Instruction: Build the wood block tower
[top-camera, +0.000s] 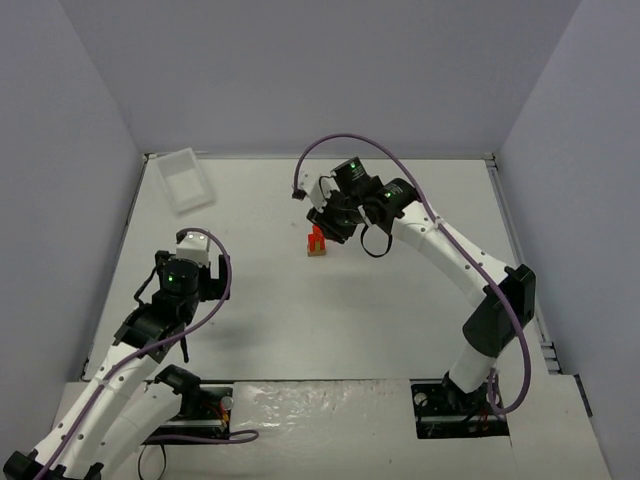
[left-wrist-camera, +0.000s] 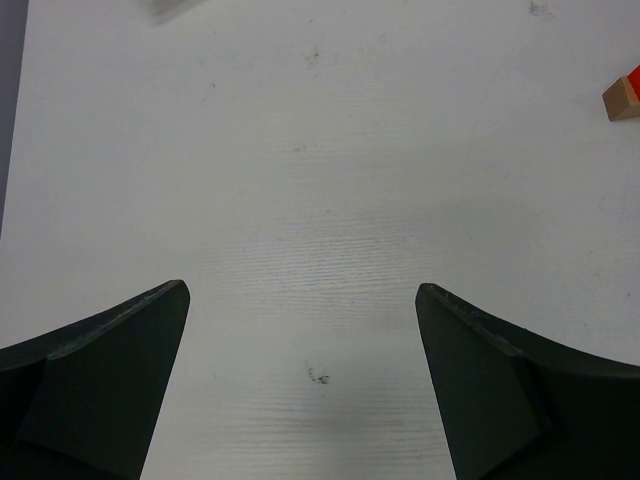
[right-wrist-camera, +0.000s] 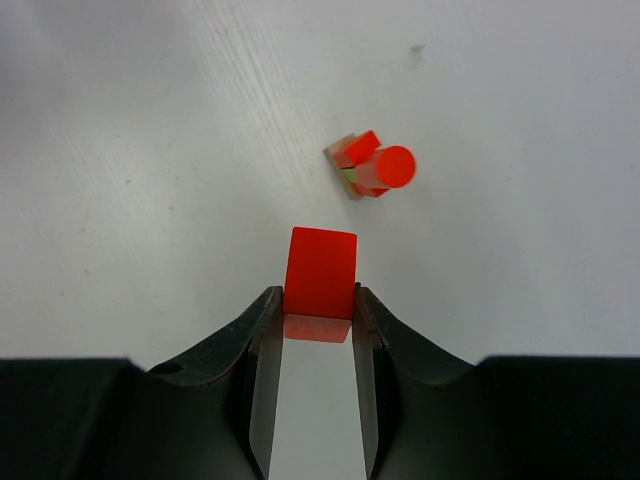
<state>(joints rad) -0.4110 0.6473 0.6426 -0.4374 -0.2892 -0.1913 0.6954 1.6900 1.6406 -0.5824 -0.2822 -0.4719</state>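
The right gripper (right-wrist-camera: 318, 303) pinches a red block (right-wrist-camera: 321, 268); the left gripper (left-wrist-camera: 300, 295) gapes empty. Crooked placement could topple the tower (right-wrist-camera: 368, 170).

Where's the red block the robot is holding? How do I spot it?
Find the right arm reaching over the middle of the white table. At its end, the right gripper pinches a red block between two dark fingers, near the wood block tower. It's the only red piece being gripped, not stacked.
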